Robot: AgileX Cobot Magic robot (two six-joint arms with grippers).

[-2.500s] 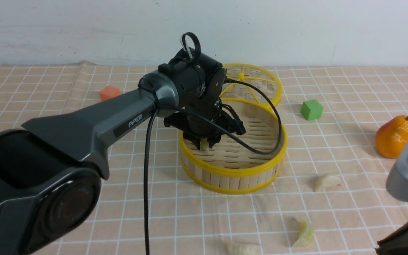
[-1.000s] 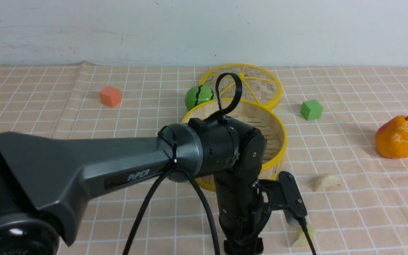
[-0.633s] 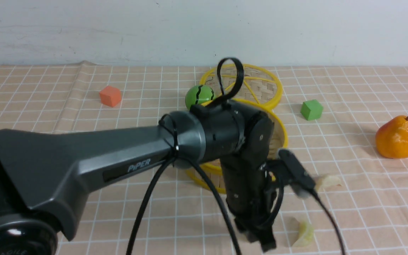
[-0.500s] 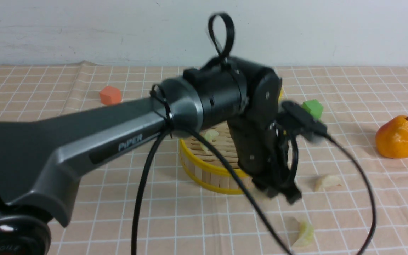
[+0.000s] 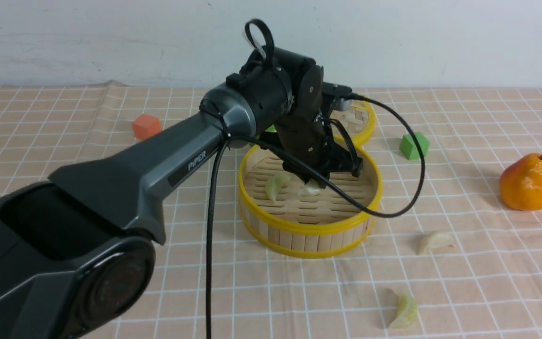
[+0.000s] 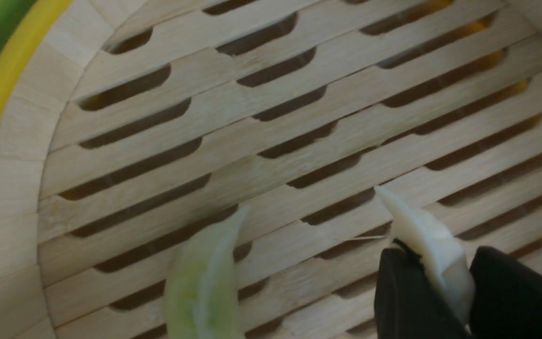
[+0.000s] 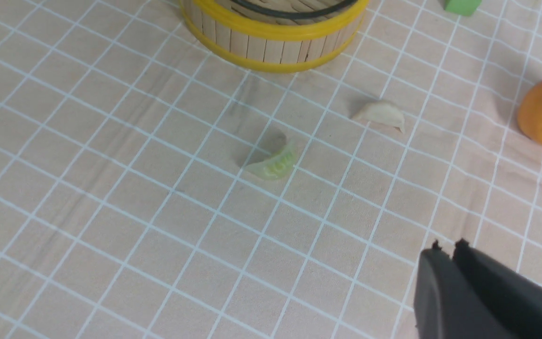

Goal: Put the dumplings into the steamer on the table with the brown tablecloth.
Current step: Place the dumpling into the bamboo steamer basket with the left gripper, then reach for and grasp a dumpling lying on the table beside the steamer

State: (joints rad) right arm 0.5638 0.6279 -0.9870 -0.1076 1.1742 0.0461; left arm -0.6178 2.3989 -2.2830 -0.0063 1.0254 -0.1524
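The steamer (image 5: 308, 233) stands mid-table on the brown tablecloth (image 5: 464, 282). My left gripper (image 5: 315, 181) reaches down inside it, shut on a cream dumpling (image 5: 309, 189) low over the slatted floor. The left wrist view shows that dumpling (image 6: 424, 235) pinched between the black fingers (image 6: 402, 292). A pale green dumpling (image 5: 274, 184) lies on the floor beside it. Two more dumplings (image 5: 433, 242) (image 5: 405, 310) lie on the cloth in front and to the right of the steamer. My right gripper (image 7: 450, 245) hangs shut and empty above the cloth, short of them.
The flat woven lid (image 5: 362, 120) lies behind the steamer. A green cube (image 5: 413, 145) and an orange-red pear (image 5: 527, 181) sit to the right. An orange cube (image 5: 146, 126) sits at the back left. The left arm's cable (image 5: 407, 155) loops over the steamer's right rim.
The left gripper shut on a cream dumpling near the cloth's front edge, rose and swung back into the steamer. That dumpling is gone from the cloth. The right gripper stayed shut.
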